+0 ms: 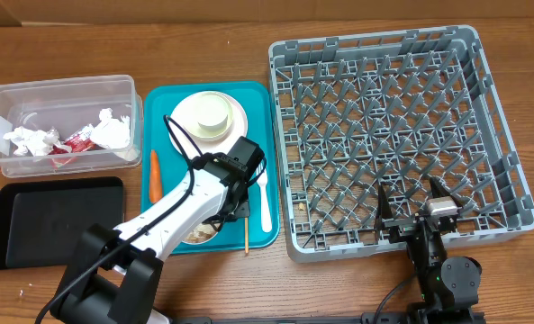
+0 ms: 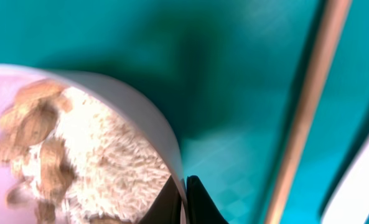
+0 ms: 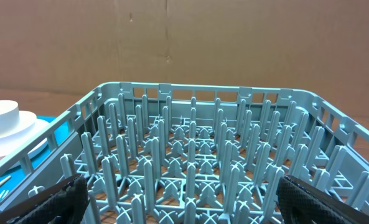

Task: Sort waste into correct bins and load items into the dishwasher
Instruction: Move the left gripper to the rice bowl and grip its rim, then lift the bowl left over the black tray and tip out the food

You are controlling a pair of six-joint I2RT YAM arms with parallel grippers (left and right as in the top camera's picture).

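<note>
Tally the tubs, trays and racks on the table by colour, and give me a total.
Clear tub: 1
Black tray: 1
Teal tray: 1
Grey dish rack: 1
Total: 4

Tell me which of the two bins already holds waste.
The clear plastic tub at the far left: crumpled white napkins and a red packet lie in it. The black tray beside it shows nothing inside.
</note>
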